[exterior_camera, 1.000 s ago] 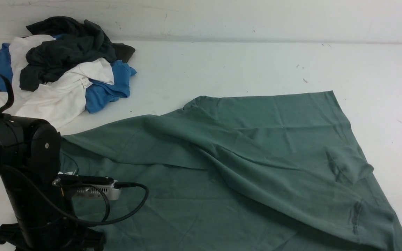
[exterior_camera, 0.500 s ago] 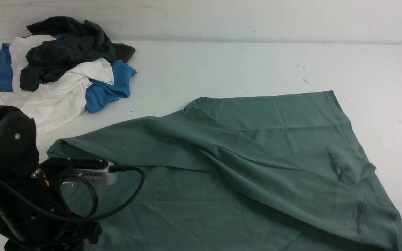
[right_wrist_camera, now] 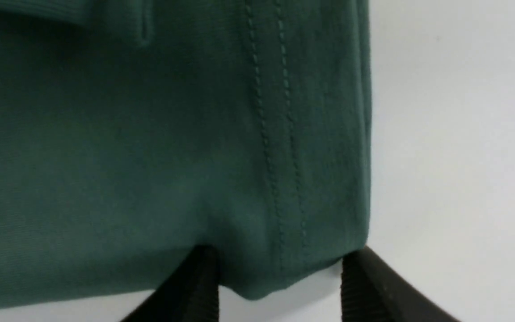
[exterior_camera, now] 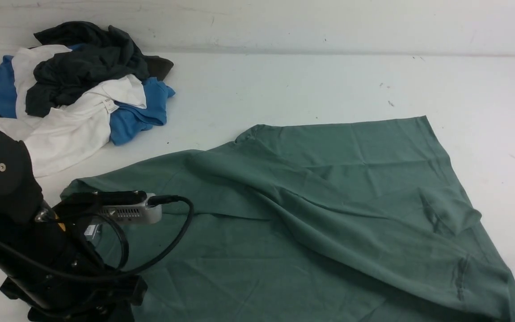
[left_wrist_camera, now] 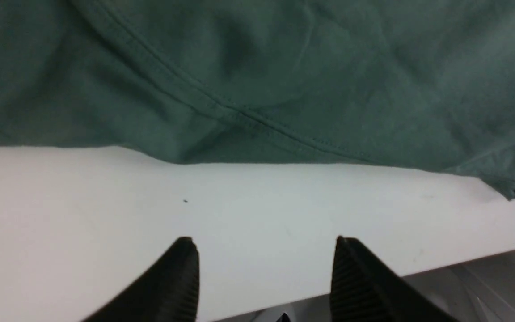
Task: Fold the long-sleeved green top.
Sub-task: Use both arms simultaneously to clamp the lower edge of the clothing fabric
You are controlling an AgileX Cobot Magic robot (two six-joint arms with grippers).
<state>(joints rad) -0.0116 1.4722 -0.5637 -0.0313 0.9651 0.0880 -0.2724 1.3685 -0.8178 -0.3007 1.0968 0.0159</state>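
1. Right end effector point(right_wrist_camera: 280, 254): jaws apart, straddling the stitched hem corner of the green long-sleeved top point(right_wrist_camera: 150, 134). No clamp on the cloth is visible. In the front view only a sliver of this unit shows at 4 o'clock, less than a second ago.
2. Left end effector point(left_wrist_camera: 264, 245): jaws apart over bare counter point(left_wrist_camera: 105, 214), nothing between them. The top's edge lies just beyond the tips.
3. Left arm point(exterior_camera: 11, 201): at 8 o'clock in the front view. It has shifted aside, uncovering the top's 9 o'clock end.
4. The top lies spread from centre to 5 o'clock, with a diagonal ridge across it.
5. The pile of other garments point(exterior_camera: 74, 89) sits apart at 10 o'clock.
6. Assessment: no fold is made yet. The right corner grasp appears to be next.
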